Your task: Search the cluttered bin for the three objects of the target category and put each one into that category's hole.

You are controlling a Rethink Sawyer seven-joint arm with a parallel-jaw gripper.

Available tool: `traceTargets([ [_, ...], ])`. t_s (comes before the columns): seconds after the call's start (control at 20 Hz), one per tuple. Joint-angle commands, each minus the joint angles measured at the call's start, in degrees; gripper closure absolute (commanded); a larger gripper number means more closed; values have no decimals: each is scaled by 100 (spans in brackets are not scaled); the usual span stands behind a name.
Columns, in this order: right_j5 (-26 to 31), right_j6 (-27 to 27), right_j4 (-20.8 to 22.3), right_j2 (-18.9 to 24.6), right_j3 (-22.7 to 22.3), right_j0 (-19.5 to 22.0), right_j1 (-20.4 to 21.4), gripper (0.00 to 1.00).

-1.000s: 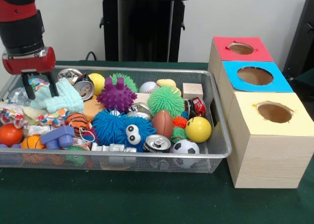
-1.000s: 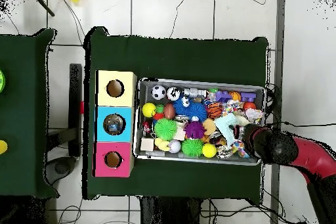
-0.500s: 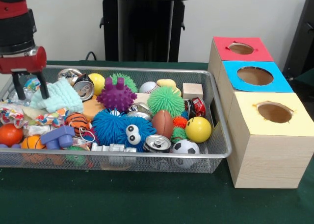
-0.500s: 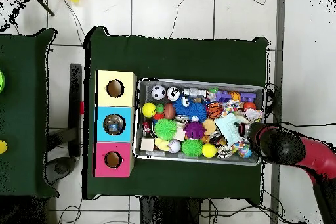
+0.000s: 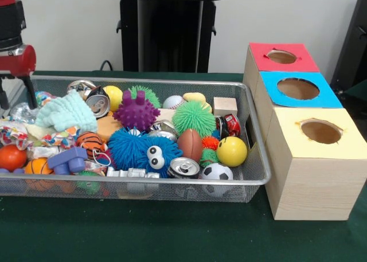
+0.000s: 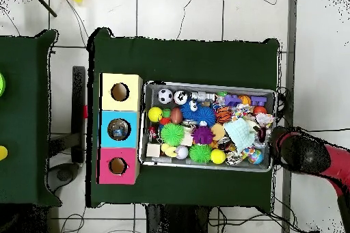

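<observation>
The bin (image 5: 172,81) sits mid-table, packed full. The gripper (image 5: 16,101) hangs at the table edge far from the boxes, fingers spread, holding nothing. The red hole (image 5: 281,56) is by the other edge. One crinkly bottle (image 5: 20,112) lies just by the gripper; it may slip, and toys may hide the others

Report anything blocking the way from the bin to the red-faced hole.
Nothing visible blocks it: the hole lies open, its box beside the bin's end; only the bin's mesh wall stands between.
</observation>
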State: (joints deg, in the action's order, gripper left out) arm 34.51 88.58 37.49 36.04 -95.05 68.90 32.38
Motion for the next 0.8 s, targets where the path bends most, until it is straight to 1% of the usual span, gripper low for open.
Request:
traceTargets([
  [0.05, 354, -1377, 342, 189, 175, 57, -241, 0],
  [0.3, 300, -1421, 458, 137, 193, 71, -372, 0],
  [0.55, 178, -1409, 666, 57, 227, 83, -544, 0],
  [0.65, 180, -1443, 756, 27, 268, 92, -565, 0],
  [0.8, 124, -1420, 861, 27, 267, 108, -485, 0],
])
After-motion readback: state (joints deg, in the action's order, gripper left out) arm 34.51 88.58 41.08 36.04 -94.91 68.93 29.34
